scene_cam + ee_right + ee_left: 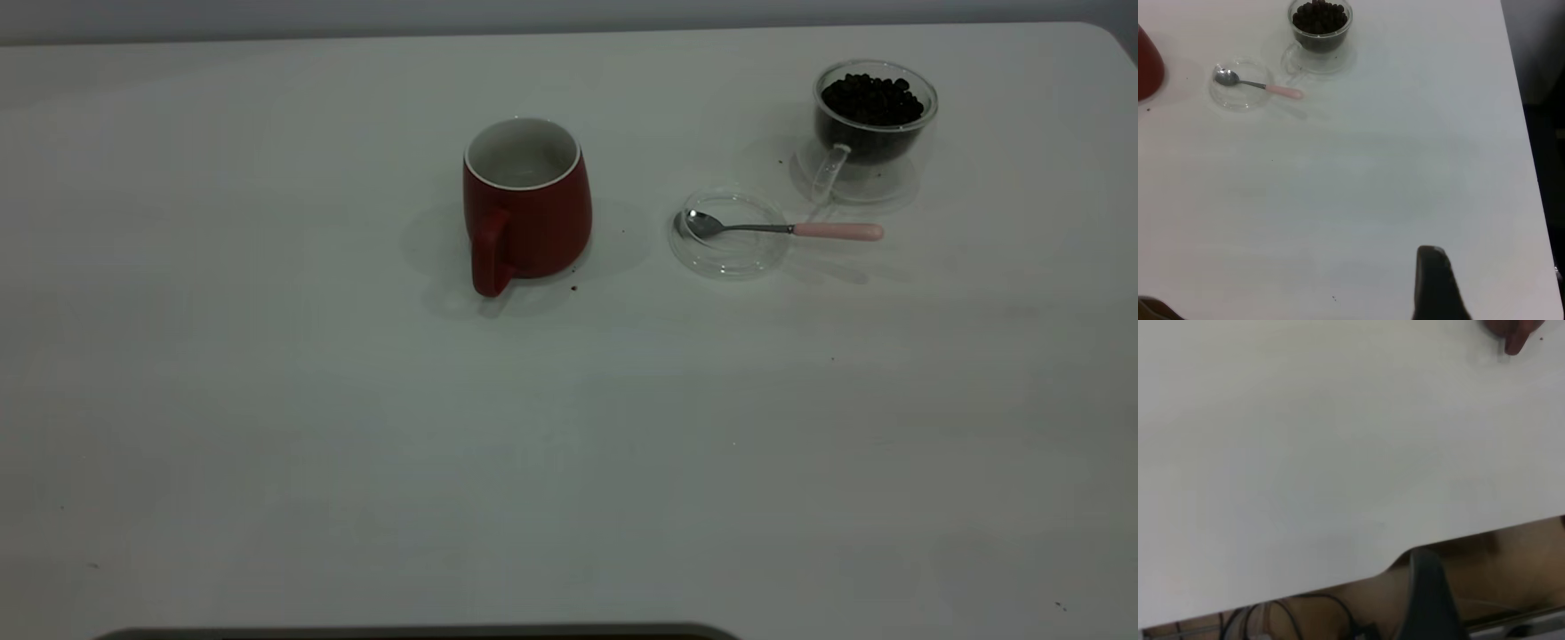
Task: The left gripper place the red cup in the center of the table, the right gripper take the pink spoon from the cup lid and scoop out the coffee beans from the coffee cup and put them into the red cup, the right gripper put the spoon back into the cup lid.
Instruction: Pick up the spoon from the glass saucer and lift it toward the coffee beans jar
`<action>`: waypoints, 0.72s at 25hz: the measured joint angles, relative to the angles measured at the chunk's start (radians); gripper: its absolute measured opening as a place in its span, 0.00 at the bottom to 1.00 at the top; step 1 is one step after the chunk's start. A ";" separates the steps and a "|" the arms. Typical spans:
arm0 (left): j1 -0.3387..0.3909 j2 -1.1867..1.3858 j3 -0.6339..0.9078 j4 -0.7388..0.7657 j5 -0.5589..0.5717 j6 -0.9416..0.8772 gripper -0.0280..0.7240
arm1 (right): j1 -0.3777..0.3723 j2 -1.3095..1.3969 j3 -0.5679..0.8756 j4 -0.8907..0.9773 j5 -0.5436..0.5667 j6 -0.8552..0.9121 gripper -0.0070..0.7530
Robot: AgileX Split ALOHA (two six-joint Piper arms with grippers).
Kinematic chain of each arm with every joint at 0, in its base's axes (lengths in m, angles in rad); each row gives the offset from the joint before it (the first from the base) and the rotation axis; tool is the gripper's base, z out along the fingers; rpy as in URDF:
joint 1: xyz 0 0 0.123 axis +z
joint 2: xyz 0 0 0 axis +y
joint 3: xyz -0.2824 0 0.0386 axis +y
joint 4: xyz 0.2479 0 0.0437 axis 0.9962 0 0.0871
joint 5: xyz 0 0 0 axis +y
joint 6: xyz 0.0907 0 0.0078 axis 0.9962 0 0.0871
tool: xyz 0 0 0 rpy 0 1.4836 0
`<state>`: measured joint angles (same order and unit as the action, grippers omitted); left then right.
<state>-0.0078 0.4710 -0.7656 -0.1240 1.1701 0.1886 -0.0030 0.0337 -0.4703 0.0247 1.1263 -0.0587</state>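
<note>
The red cup (526, 209) stands upright near the middle of the table (569, 444), handle toward the front, its white inside showing no beans. To its right lies the clear cup lid (729, 253) with the pink spoon (782, 228) resting across it, bowl on the glass, pink handle pointing right. Behind them the coffee cup (871, 133) holds the coffee beans (871, 98). Neither arm shows in the exterior view. A dark part of my right gripper (1435, 287) hangs over bare table, far from the spoon (1261, 85). My left gripper (1428, 600) sits past the table's edge, far from the cup (1515, 337).
A few dark specks lie on the table beside the red cup (573, 287). Cables (1305, 613) hang below the table's edge in the left wrist view. The table's right edge (1528, 133) drops to a dark floor. A dark strip (418, 633) runs along the front.
</note>
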 joint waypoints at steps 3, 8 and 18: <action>0.000 -0.076 0.057 0.001 0.000 -0.055 0.79 | 0.000 0.000 0.000 0.000 0.000 0.000 0.65; 0.000 -0.188 0.135 0.035 -0.005 -0.096 0.79 | 0.000 0.000 0.000 0.000 0.000 0.000 0.65; 0.000 -0.285 0.279 0.067 -0.033 -0.119 0.79 | 0.000 0.000 0.000 0.000 0.000 0.000 0.65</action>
<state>-0.0078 0.1858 -0.4868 -0.0567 1.1368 0.0699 -0.0030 0.0337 -0.4703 0.0247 1.1263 -0.0587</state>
